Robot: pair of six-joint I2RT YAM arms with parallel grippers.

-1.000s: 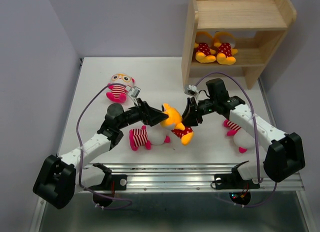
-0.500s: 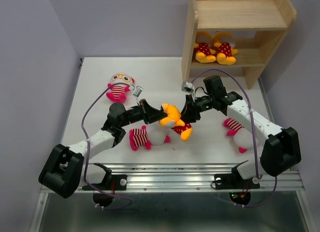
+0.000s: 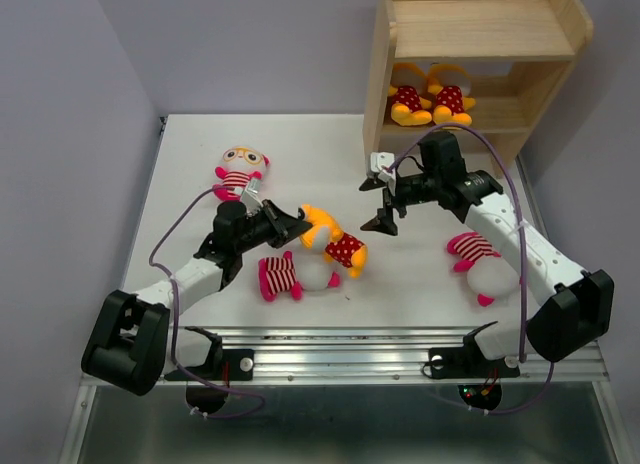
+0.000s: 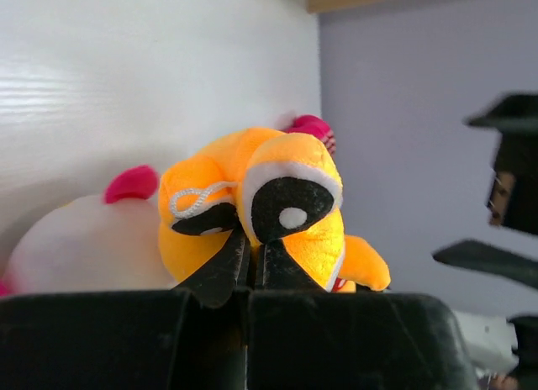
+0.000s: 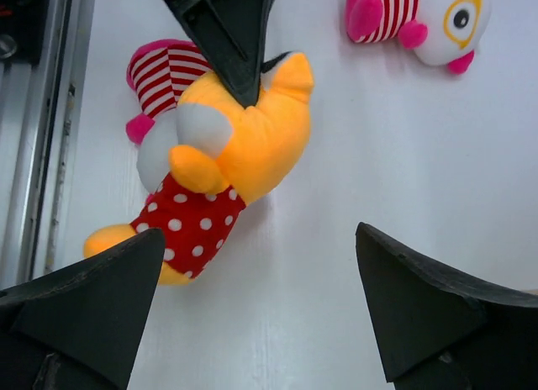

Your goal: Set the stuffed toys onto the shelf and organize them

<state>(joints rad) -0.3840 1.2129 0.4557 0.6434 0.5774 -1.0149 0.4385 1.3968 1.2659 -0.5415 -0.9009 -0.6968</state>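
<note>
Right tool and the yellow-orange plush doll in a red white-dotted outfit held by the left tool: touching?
Apart. Top external view shows bare table between the open right tool and the yellow-orange plush doll.

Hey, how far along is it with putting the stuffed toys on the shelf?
Done: two yellow toys sit on the lower tier of the shelf. In hand: the left gripper is shut on a third yellow toy, at its head, while the right gripper hangs open nearby, empty. Left: that toy and three striped toys lying on the table.
</note>
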